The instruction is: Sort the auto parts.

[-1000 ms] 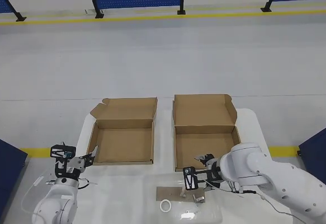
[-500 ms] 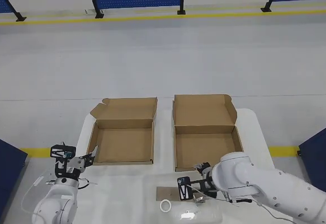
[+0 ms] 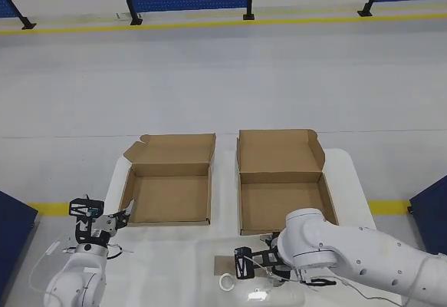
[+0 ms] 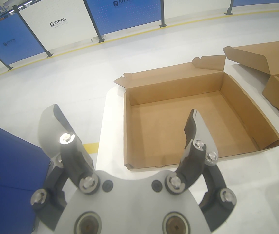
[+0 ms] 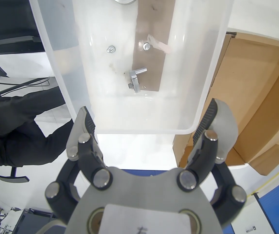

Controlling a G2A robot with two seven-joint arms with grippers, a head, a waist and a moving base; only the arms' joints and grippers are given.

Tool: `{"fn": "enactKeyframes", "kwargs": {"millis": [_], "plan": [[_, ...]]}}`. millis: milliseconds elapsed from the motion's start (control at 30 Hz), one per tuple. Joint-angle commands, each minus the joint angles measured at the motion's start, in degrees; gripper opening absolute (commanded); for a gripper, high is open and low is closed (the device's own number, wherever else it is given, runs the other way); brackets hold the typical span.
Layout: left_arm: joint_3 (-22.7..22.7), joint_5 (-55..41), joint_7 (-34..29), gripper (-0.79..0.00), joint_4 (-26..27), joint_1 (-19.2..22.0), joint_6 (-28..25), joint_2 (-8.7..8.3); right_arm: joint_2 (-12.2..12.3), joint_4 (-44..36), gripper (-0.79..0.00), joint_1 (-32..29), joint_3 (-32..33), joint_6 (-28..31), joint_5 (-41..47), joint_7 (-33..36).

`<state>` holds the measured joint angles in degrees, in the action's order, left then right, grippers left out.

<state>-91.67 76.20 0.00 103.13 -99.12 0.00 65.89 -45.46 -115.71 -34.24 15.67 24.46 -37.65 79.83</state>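
Two pincers are spread wide. The left pincer (image 4: 125, 113) sits just beside the near corner of a shallow brown cardboard box (image 4: 173, 91) on the rounded white bench (image 3: 225, 230). The right pincer (image 5: 149, 107) points down over a clear plastic bin (image 5: 210, 49) holding a shiny metal ring (image 5: 123, 1), two small bolts (image 5: 110, 49) and an angled steel bracket (image 5: 135, 79).

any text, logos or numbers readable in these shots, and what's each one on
Partition panels: a logo with a brand word on each, blue and white alike; brand print, not quoted here.
Panel beyond the table, right wrist view: the same kind of print, upside down.
Left cardboard box, right cardboard box, clear bin: no print.
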Motion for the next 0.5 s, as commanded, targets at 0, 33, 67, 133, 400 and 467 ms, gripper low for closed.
{"fn": "enactKeyframes", "kwargs": {"millis": [0,33,67,133,400,467], "plan": [[0.0,0.0,0.0,0.0,0.0,0.0,0.0,0.0,0.0,0.0,0.0,0.0,0.0,0.0,0.0,0.0],[0.0,0.0,0.0,0.0,0.0,0.0,0.0,0.0,0.0,0.0,0.0,0.0,0.0,0.0,0.0,0.0],[0.0,0.0,0.0,0.0,0.0,0.0,0.0,0.0,0.0,0.0,0.0,0.0,0.0,0.0,0.0,0.0],[0.0,0.0,0.0,0.0,0.0,0.0,0.0,0.0,0.0,0.0,0.0,0.0,0.0,0.0,0.0,0.0],[0.0,0.0,0.0,0.0,0.0,0.0,0.0,0.0,-0.5,0.5,0.0,-3.0,-1.1,0.9,-4.6,-3.6],[0.0,0.0,0.0,0.0,0.0,0.0,0.0,0.0,-0.5,0.9,0.0,-3.8,-1.3,0.7,-5.4,-3.8]]}}
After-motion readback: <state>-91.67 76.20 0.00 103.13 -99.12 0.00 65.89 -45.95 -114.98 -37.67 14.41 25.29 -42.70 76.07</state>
